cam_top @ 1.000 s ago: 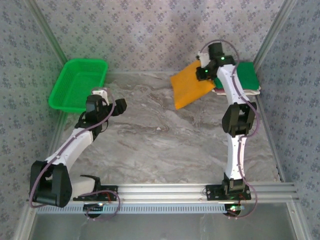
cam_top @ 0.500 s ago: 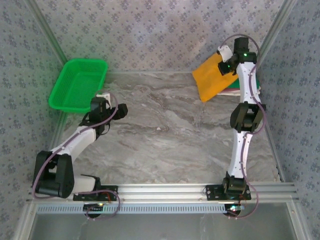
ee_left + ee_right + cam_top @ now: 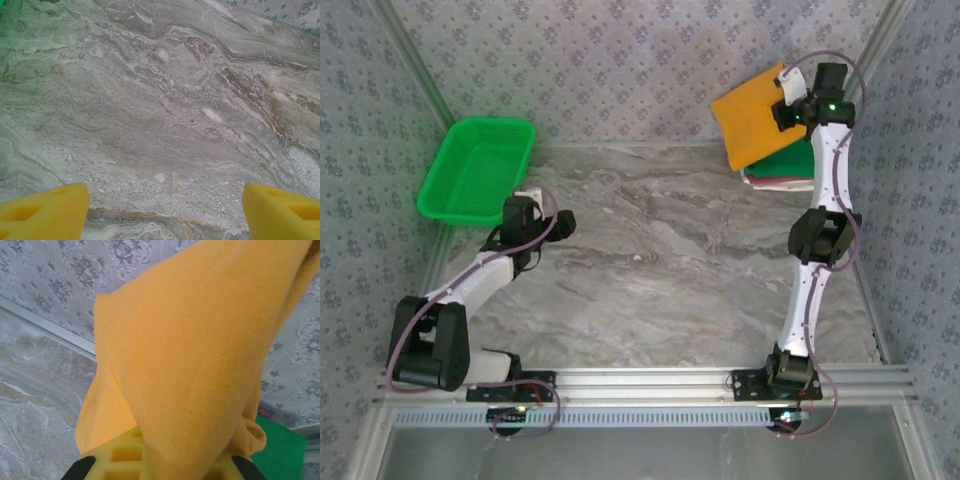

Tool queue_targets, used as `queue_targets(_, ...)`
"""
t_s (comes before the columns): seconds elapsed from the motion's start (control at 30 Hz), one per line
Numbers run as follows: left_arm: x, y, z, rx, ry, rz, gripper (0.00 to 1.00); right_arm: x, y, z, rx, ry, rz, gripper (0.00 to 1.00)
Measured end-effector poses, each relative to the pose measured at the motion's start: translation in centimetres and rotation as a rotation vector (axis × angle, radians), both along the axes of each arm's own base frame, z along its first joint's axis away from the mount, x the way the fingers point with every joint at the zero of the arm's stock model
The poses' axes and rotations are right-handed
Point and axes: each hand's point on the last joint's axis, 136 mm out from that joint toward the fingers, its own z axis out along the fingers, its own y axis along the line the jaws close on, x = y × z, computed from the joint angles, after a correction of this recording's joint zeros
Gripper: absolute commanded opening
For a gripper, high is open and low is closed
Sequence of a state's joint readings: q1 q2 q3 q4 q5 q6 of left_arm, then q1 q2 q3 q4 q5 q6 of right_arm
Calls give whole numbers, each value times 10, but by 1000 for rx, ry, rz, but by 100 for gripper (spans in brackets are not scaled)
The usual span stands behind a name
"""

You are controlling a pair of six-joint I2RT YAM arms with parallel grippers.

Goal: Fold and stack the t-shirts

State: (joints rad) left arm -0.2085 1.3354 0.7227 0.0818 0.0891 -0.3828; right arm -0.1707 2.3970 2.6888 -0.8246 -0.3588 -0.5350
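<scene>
The folded orange-yellow t-shirt [image 3: 755, 125] hangs in the air at the back right, with my right gripper [image 3: 788, 106] shut on its right edge. In the right wrist view the orange cloth [image 3: 190, 355] drapes over the yellow fingers [image 3: 117, 456] of the right gripper [image 3: 165, 462]. Its lower edge overlaps the stack of folded t-shirts, where the green one [image 3: 792, 161] [image 3: 280, 445] lies on top of white and maroon layers [image 3: 775, 181]. My left gripper [image 3: 560, 226] [image 3: 162, 215] hovers open over bare marble, with nothing between its fingertips [image 3: 45, 210].
A green plastic mesh basket [image 3: 475, 165] stands at the back left, just beyond the left gripper. The marble tabletop [image 3: 660, 260] lies between the arms. Patterned walls close in the back and sides, with the stack tight in the right corner.
My right arm has carried the orange t-shirt up and to the right, from the table's back middle to over the stack. The left arm has come down slightly.
</scene>
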Motion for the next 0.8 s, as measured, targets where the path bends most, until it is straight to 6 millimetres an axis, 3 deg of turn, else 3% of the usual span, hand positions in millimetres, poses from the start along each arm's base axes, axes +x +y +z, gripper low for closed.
queue_targets(0.27,-2,0,-2,9,10,-4,80,9,-25,-7,-19,-24,-32,0)
queue_targets(0.63,-7,3,-10,28,47,-3,80,40,-61,-69,-148,-10,-80,0)
queue_targets(0.8,-7,4,-10,35,54,-2,80,48,-75,-79,-203,-28,-103,0)
